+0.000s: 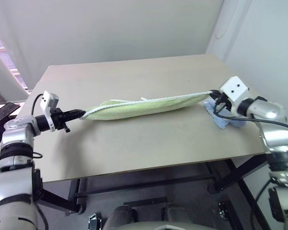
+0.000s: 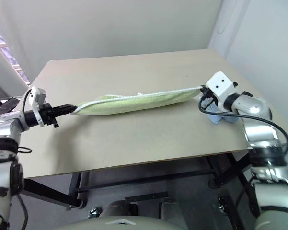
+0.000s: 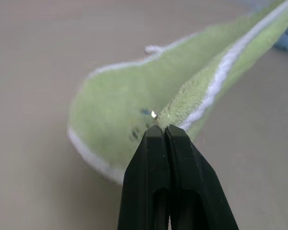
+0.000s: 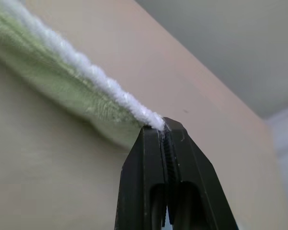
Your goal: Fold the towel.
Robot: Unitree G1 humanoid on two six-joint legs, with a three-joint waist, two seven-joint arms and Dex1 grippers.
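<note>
Across the middle of the table [image 1: 148, 143], strung left to right: the towel [image 1: 144, 109], light green terry with white edging, stretched between the two arms and held clear of the tabletop along its length. At the left end, left gripper [image 3: 164, 128] pressed together, pinching a corner of the towel just beside a small dark mark. At the right end, right gripper [image 4: 164, 125] likewise clamped on the white edging. Soft, light, floppy cloth by the look of it — no stiffness, droops wherever unsupported, likely to cling rather than slip. Best held by the corners and the stitched edge, as now. Just under the right arm, near the table's right edge, a light blue cloth [image 1: 223, 120] — could get dragged or caught in a fold. Otherwise bare tabletop around.
</note>
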